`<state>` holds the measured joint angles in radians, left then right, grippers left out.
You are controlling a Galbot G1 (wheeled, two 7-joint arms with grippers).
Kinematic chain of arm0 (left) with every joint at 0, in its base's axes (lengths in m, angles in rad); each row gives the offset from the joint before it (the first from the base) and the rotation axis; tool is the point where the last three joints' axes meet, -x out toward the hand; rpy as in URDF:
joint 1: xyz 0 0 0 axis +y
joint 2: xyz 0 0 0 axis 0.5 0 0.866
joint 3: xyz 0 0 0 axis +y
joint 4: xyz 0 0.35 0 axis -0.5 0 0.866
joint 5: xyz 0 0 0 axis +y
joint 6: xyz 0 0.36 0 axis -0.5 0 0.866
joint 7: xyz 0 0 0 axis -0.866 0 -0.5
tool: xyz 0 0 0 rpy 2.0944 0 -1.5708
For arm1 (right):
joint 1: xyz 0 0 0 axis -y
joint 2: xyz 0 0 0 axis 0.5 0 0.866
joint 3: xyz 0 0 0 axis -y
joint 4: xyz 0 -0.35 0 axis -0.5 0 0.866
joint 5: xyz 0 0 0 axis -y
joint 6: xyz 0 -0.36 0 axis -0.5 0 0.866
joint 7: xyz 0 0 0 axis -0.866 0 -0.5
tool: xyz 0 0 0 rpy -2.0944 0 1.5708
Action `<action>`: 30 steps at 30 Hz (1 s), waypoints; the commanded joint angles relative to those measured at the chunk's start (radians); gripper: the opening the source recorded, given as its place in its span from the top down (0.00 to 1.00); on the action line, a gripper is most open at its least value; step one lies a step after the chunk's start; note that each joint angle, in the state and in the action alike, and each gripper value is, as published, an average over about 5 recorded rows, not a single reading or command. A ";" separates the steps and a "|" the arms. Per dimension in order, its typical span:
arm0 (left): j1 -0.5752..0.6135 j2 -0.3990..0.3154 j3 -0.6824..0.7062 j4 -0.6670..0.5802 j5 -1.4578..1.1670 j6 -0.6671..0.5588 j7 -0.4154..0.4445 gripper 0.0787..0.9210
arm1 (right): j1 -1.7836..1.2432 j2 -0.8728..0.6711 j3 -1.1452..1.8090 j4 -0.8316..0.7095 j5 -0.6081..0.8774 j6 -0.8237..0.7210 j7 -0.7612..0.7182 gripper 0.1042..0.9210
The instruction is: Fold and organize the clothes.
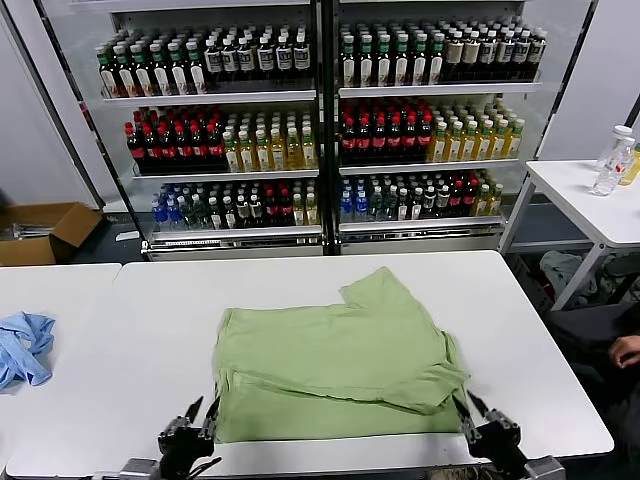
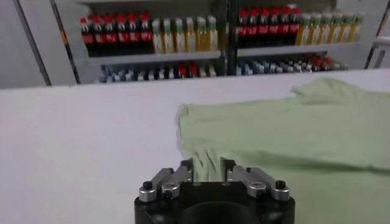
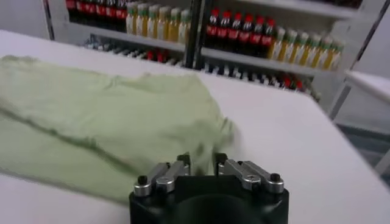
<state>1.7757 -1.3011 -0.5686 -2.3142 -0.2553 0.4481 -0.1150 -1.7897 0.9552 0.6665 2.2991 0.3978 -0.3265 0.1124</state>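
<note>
A light sage-green short-sleeved shirt [image 1: 340, 360] lies plain side up on the white table [image 1: 150, 320], partly folded over itself, with one sleeve pointing toward the far side. My left gripper [image 1: 205, 412] is at its near left corner, and my right gripper [image 1: 466, 410] is at its near right corner. In the left wrist view the gripper [image 2: 207, 170] is open, with puckered shirt cloth [image 2: 292, 134] just beyond its fingers. In the right wrist view the gripper [image 3: 201, 163] is likewise open beside the shirt's edge [image 3: 103, 115]. No collar, buttons or print show.
A crumpled blue cloth [image 1: 22, 345] lies on the adjoining table at the left. Glass-fronted shelves of bottles [image 1: 320, 120] stand behind. A cardboard box [image 1: 45, 230] sits on the floor far left. A side table [image 1: 590, 205] with bottles stands at the right.
</note>
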 commanded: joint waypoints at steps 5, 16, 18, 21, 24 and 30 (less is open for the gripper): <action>-0.432 0.074 0.002 0.269 -0.140 0.062 -0.011 0.44 | 0.568 -0.071 -0.223 -0.183 0.209 -0.133 0.102 0.31; -0.763 0.100 0.144 0.660 -0.095 0.089 -0.019 0.13 | 1.059 0.053 -0.566 -0.598 0.258 -0.197 0.126 0.12; -0.794 0.107 0.161 0.704 -0.098 0.094 -0.020 0.12 | 1.107 0.080 -0.595 -0.673 0.259 -0.205 0.122 0.12; -0.834 0.117 0.191 0.761 -0.105 0.099 -0.021 0.12 | 1.176 0.115 -0.634 -0.786 0.260 -0.222 0.115 0.12; -0.858 0.117 0.216 0.799 -0.120 0.101 -0.021 0.12 | 1.213 0.137 -0.653 -0.861 0.254 -0.233 0.109 0.12; -0.896 0.099 0.261 0.836 -0.138 0.105 -0.023 0.12 | 1.223 0.173 -0.652 -0.952 0.243 -0.234 0.092 0.12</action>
<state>1.0503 -1.2020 -0.3992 -1.6731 -0.3704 0.5419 -0.1363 -0.7320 1.0735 0.1029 1.5698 0.6266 -0.5361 0.2049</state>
